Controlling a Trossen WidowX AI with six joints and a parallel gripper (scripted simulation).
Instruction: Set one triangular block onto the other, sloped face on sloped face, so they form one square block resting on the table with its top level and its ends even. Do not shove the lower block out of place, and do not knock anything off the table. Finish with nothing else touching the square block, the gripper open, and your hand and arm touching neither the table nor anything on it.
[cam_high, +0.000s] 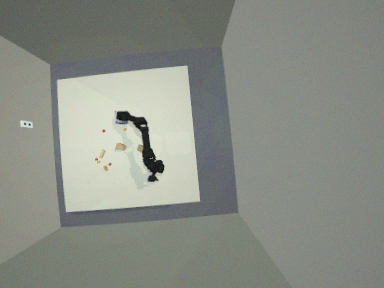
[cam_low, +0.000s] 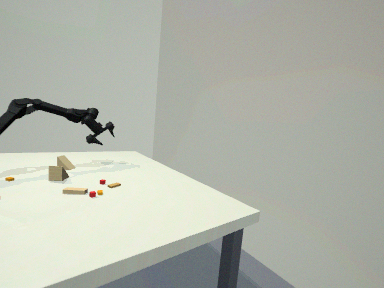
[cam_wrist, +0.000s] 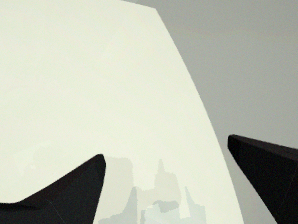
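One triangular block (cam_high: 120, 147) (cam_low: 55, 173) stands on the table (cam_high: 85, 105) (cam_low: 165, 215), with an upright face toward the exterior camera and a dark shaded side. The other triangular block (cam_high: 140, 148) (cam_low: 65, 162) sits apart from it, behind it in the exterior view, with a slope falling to the right. In the top view the arm passes close beside or over this second block. My gripper (cam_low: 108, 140) (cam_wrist: 166, 151) is open and empty, high above the table and well away from both blocks. Neither block shows in the wrist view.
A long wooden bar (cam_high: 102, 153) (cam_low: 75, 191), a shorter bar (cam_high: 106, 168) (cam_low: 114, 185), red cubes (cam_low: 102, 182) (cam_low: 92, 194) and an orange piece (cam_low: 100, 192) lie on the exterior view side of the blocks. Another orange piece (cam_high: 125, 129) (cam_low: 10, 179) lies near the arm's base.
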